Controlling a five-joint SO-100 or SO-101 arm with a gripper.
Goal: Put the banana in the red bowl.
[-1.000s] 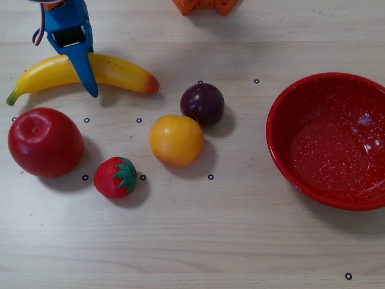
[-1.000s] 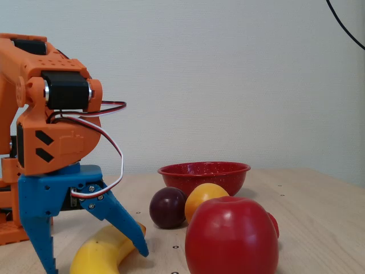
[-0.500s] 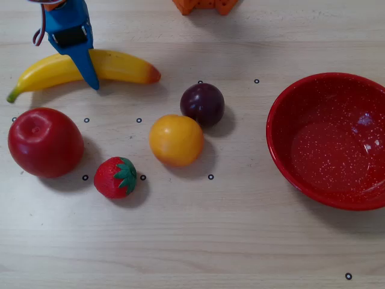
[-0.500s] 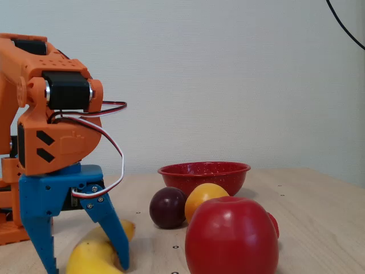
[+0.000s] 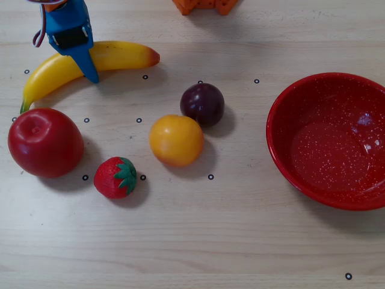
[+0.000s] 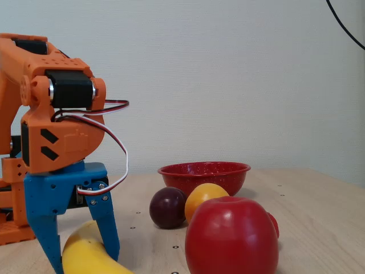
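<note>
The yellow banana (image 5: 120, 55) lies on the table at the upper left of the overhead view, green stem down-left and orange-red end to the right. In the fixed view its near end (image 6: 80, 248) shows between the blue fingers. My gripper (image 5: 84, 60) is down over the banana's middle, its jaws open and one on each side of it (image 6: 85, 260). I cannot tell whether the fingers touch it. The red bowl (image 5: 283, 102) stands empty at the right, far from the gripper, and also shows in the fixed view (image 6: 204, 171).
A red apple (image 5: 45, 141) and a strawberry (image 5: 115, 177) lie below the banana in the overhead view; a round orange-yellow fruit (image 5: 176, 139) and a dark plum (image 5: 203, 103) lie between the banana and the bowl. The arm's orange base (image 5: 204, 5) is at the top edge.
</note>
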